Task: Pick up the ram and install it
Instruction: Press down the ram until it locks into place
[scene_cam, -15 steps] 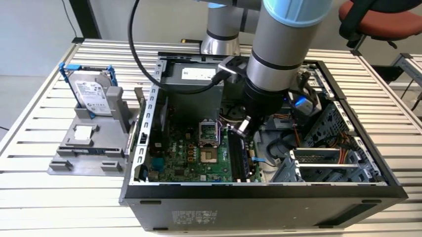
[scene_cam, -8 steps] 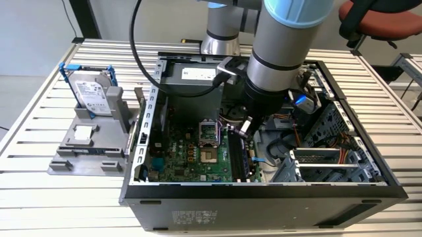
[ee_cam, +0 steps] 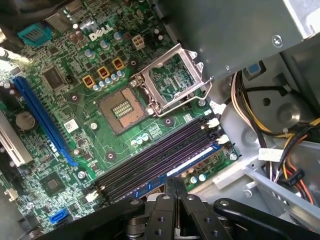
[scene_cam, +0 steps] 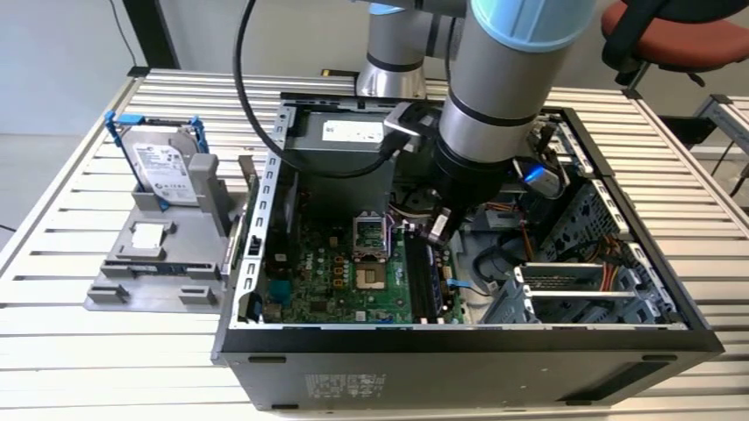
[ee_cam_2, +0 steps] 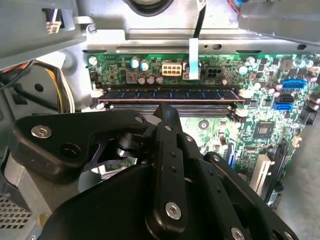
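– Right at the gripper's tips, what is there?

– In the second wrist view the gripper [ee_cam_2: 165,109] has its black fingers drawn together, holding nothing. The ram [ee_cam_2: 165,94], a long dark stick with a row of chips, stands on edge in a motherboard slot just beyond the tips. I cannot tell whether the tips touch it. The first wrist view shows the gripper [ee_cam: 171,182] poised at the ram [ee_cam: 192,161], with empty black slots [ee_cam: 150,162] just past it.

– How should this step be handled?

– By my judgement, seating is the work in hand. Press straight down near the stick's middle and keep it level, so that the white end clips [ee_cam_2: 96,93] can close at both ends. A tilted push could jam one end.

– Is there any writing?

– Farther from the gripper, beyond the open processor socket [ee_cam: 122,107], white lettering [ee_cam: 100,34] is printed on the green motherboard [ee_cam: 75,165]. In the exterior view a pale label [scene_cam: 351,132] sits on the power supply behind the gripper [scene_cam: 436,230]. Well away, outside the computer case [scene_cam: 468,351], a silver hard drive [scene_cam: 158,167] also bears a printed label. I leave all of it unread.
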Robot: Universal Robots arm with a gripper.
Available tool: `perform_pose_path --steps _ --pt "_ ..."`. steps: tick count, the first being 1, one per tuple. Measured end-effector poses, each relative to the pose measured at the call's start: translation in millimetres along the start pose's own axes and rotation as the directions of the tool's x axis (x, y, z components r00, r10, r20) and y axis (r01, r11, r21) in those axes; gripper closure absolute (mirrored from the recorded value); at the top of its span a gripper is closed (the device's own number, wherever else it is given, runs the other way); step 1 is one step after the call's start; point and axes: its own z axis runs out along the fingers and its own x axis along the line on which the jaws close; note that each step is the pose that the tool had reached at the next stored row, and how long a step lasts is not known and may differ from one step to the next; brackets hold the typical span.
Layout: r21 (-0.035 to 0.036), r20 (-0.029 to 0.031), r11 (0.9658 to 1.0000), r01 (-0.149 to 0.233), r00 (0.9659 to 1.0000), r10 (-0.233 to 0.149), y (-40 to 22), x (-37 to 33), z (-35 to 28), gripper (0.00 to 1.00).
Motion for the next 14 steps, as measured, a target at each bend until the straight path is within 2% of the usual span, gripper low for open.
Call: perform_pose_path --steps 4,10,12,14 --pt "-0.0092 0.0114 0.9992 0.04 0.9992 -0.04 -0.2 -0.1 -0.1 1.0" --pt "-0.0099 0.0122 0.9987 0.05 0.9987 -0.05 -0.4 -0.3 -0.1 1.0" --pt "-0.007 0.0141 0.9981 0.061 0.9981 -0.061 -0.7 -0.5 0.0 1.0" --pt "0.0016 0.0187 0.9972 0.074 0.9971 -0.074 -0.8 -0.5 -0.1 1.0"
